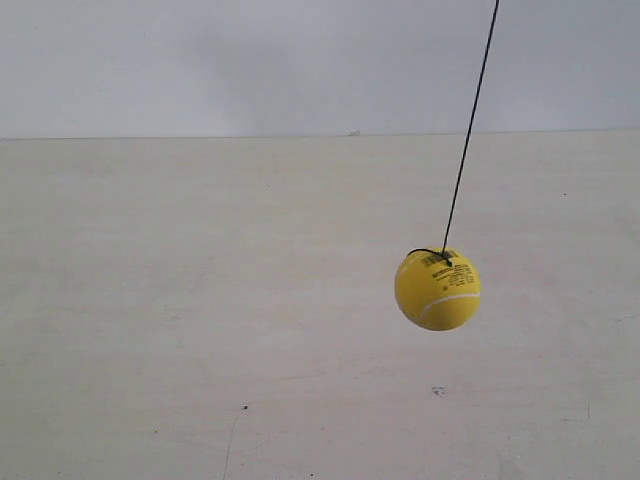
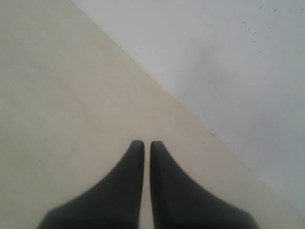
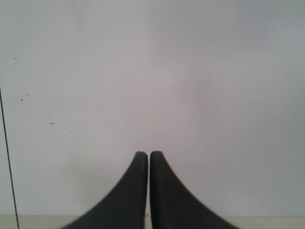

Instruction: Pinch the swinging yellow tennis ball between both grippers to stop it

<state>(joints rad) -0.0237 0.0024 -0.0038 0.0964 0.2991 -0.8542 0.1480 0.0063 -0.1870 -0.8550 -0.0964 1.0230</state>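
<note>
The yellow tennis ball (image 1: 438,289) hangs in the air over the table at the exterior view's right, on a thin black string (image 1: 470,125) that slants up to the top edge. No arm or gripper shows in the exterior view. In the left wrist view my left gripper (image 2: 147,143) is shut with nothing between its black jaws, and it faces the pale tabletop and the wall. My right gripper (image 3: 149,154) is likewise shut and empty, facing the white wall. The string (image 3: 8,157) runs down one edge of the right wrist view; the ball is out of view there.
A pale beige table (image 1: 200,300) fills the lower part of the exterior view and meets a white wall (image 1: 250,60) at its far edge. A small dark mark (image 1: 437,390) lies on the table under the ball.
</note>
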